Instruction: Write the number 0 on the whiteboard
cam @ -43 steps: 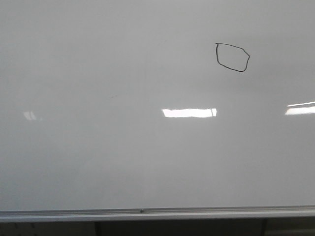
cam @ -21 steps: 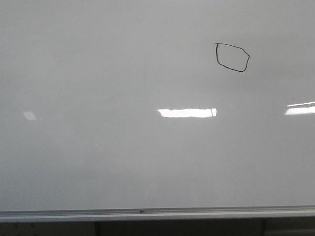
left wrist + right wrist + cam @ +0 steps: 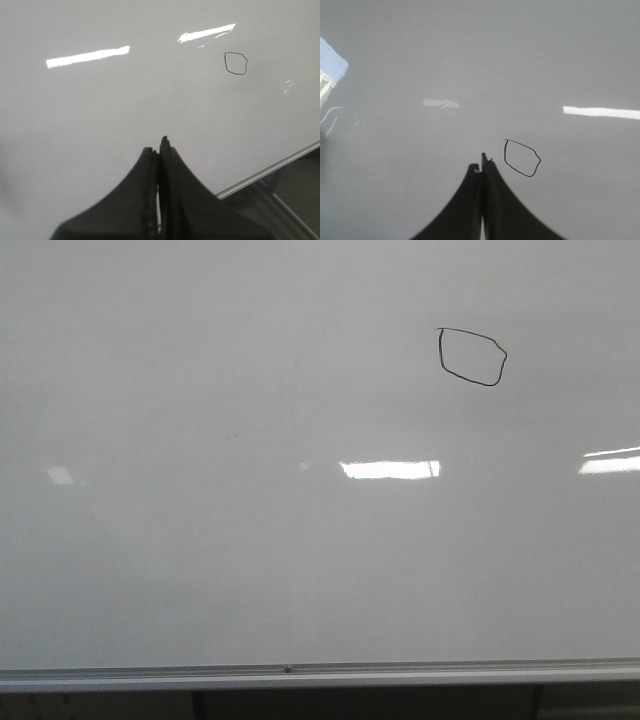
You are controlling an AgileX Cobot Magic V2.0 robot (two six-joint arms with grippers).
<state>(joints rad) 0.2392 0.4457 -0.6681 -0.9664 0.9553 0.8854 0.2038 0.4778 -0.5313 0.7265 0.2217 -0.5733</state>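
The whiteboard fills the front view, glossy and pale grey. The number 0 is a small black angular closed loop at its upper right. Neither gripper shows in the front view. In the left wrist view my left gripper is shut with nothing seen between the fingers, held off the board, and the 0 lies well away from its tips. In the right wrist view my right gripper is shut, with the 0 close beside its tips on the board.
A silver rail runs along the board's lower edge, with dark frame parts below it; it also shows in the left wrist view. Bright light reflections lie on the board. A pale blue patch sits at one edge of the right wrist view.
The 0 and the board look the same. Only the bright reflection in the middle of the board has changed length at its left end.
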